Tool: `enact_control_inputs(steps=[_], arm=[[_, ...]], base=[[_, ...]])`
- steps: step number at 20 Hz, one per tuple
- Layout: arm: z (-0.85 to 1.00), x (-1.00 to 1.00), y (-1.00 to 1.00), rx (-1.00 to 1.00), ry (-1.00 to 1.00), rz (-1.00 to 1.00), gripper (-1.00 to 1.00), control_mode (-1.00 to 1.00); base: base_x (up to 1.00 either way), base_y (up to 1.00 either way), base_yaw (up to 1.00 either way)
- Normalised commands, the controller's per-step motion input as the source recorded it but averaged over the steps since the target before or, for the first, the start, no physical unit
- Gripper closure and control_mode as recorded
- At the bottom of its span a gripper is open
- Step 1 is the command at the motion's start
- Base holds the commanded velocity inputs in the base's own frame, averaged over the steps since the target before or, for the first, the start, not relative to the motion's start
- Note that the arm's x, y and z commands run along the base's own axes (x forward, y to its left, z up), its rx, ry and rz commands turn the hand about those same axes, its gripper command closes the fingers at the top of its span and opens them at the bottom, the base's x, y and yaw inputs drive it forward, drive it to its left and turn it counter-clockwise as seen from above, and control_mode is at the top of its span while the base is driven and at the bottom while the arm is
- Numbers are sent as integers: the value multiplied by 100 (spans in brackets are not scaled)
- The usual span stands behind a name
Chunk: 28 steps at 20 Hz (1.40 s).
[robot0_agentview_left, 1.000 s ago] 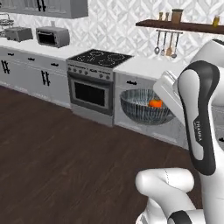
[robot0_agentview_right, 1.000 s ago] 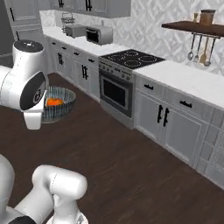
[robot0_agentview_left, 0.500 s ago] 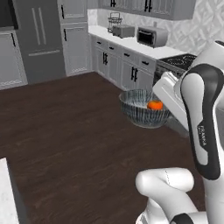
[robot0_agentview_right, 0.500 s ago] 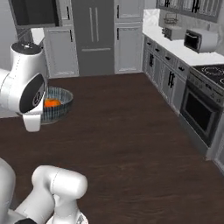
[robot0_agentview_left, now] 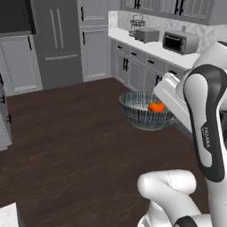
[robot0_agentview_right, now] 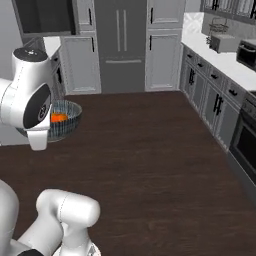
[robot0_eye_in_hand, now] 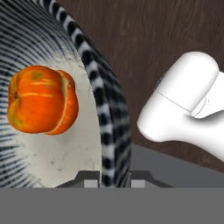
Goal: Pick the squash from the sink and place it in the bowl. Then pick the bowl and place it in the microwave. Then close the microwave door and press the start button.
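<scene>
Bowl (robot0_eye_in_hand: pixel 105 109) rim – cut off at hand view's top/left edges – gripper (robot0_eye_in_hand: pixel 113 177) tips barely visible

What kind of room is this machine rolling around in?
It looks like a home kitchen, computer-rendered rather than real. Grey cabinets run under a white counter that carries a small toaster oven, and a tall grey refrigerator stands at the far wall above the dark wood floor.

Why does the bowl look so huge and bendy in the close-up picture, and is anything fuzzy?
In the hand view the camera sits almost against the bowl, so its rim swells into a stretched curve, and the squash looks sharp. In the left base view the bowl looks small and soft, its stripes smeared together. In the right base view the squash is a fuzzy orange blob.
</scene>
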Motion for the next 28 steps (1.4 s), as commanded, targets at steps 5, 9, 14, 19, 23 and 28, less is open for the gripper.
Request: enact_control_inputs(steps=[5,9,14,19,23,28], arm=[[0,0,0,0,0,0,100,100],[0,0,0,0,0,0,100,100],[0,0,0,0,0,0,100,100],[0,0,0,0,0,0,100,100],[0,0,0,0,0,0,100,100],[0,0,0,0,0,0,100,100]], base=[[100,-1,11],[100,-20,3],[100,-31,0],[100,-39,1],[100,-53,10],[100,-61,17]])
